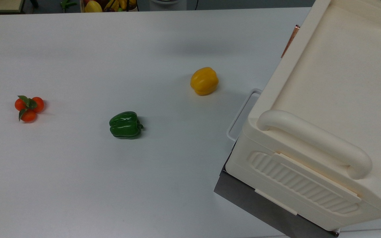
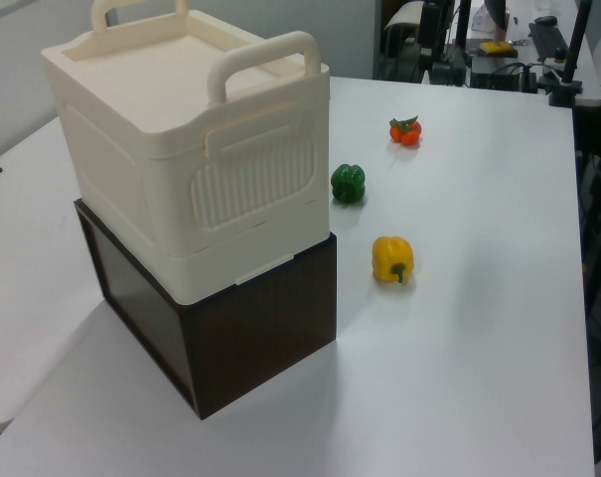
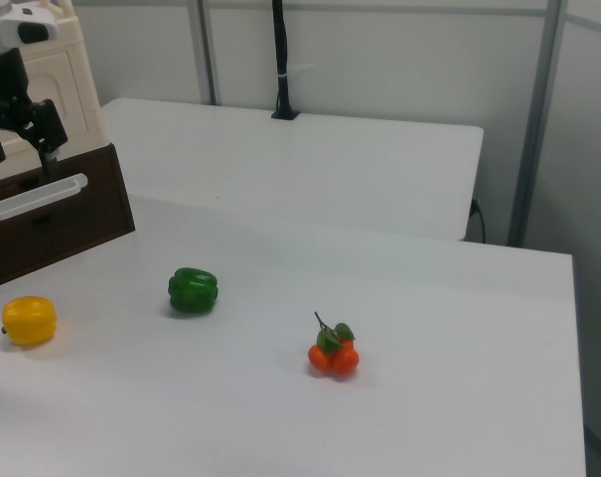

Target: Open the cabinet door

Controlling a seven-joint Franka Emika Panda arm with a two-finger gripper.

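The cabinet (image 1: 329, 99) is a big cream box on a dark base, standing at the top view's right; it also shows in the left view (image 2: 181, 149). Its cabinet door (image 3: 67, 75) looks closed, a cream panel at the right view's top left. In the top view the door faces left and is seen edge-on, with its copper bar handle (image 1: 290, 40) near the far corner. My gripper (image 3: 22, 141) hangs open well out in front of the door, away from the dark base. Its black fingers (image 3: 50, 129) hold nothing.
A white drawer handle (image 3: 37, 196) sticks out from the dark base (image 2: 250, 318). On the white table (image 1: 111, 181) lie a yellow pepper (image 1: 204, 81), a green pepper (image 1: 125, 124) and a bunch of small tomatoes (image 1: 29, 108).
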